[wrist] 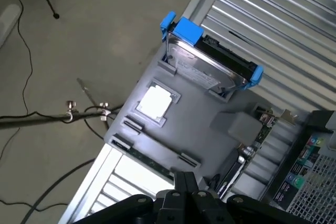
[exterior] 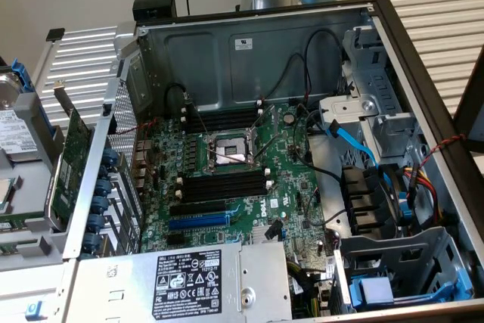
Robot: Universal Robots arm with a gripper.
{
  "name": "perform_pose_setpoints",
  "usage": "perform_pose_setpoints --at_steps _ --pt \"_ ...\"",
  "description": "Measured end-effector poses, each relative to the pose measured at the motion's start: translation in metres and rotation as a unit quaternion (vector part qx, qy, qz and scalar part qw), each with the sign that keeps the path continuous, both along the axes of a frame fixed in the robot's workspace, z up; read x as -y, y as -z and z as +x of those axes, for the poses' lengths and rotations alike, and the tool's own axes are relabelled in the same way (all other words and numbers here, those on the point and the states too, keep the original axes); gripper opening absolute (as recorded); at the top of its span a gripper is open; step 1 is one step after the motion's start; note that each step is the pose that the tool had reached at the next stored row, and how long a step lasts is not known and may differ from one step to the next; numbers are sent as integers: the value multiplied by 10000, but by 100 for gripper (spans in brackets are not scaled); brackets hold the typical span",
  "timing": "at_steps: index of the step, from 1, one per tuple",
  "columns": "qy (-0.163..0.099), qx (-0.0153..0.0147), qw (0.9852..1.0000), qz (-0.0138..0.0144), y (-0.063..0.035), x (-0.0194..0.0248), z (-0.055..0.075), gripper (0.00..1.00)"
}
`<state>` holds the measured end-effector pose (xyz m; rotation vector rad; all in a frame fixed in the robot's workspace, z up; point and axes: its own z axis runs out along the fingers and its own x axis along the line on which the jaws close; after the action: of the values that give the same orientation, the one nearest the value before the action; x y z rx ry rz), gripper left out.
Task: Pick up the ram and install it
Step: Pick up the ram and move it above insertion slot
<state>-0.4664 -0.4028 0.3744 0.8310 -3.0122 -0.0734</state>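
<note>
Hovering over the gray tray (wrist: 210,114), tool (wrist: 186,183) closed.

Lighting: even, diffuse, from overhead. Motherboard (exterior: 295,187) is shaded by the case walls. Glare is noted on desk slats (exterior: 446,13); white square part (wrist: 155,100) is washed out.

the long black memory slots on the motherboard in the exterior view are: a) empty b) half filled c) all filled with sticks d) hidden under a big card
a, the black slots on either side of the cpu socket stand bare, with no stick in any of them.
</note>
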Motion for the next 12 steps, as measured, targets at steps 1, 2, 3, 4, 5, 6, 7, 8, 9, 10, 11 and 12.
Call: perform_pose_setpoints --at_steps 1,2,3,4,5,6,7,8,9,10,11,12 --pt "-90 0 10000 -1 1 0 0 11" --pt "-179 0 9998 -2 2 -1 0 11" --pt "-269 0 9996 -3 3 -1 0 11" --pt "-362 -1 9993 -5 3 0 0 11" --pt "-452 0 9990 -7 4 -1 0 11" --pt "-550 0 9985 -9 5 0 0 11" --pt "-634 0 9980 -12 5 0 0 11" --pt "-724 0 9974 -15 5 0 0 11" --pt "-819 -1 9966 -18 5 0 0 11" --pt "-912 -1 9958 -21 5 0 0 11" --pt "-998 -1 9950 -23 5 0 0 11" --pt "-1087 0 9941 -26 6 0 0 11"
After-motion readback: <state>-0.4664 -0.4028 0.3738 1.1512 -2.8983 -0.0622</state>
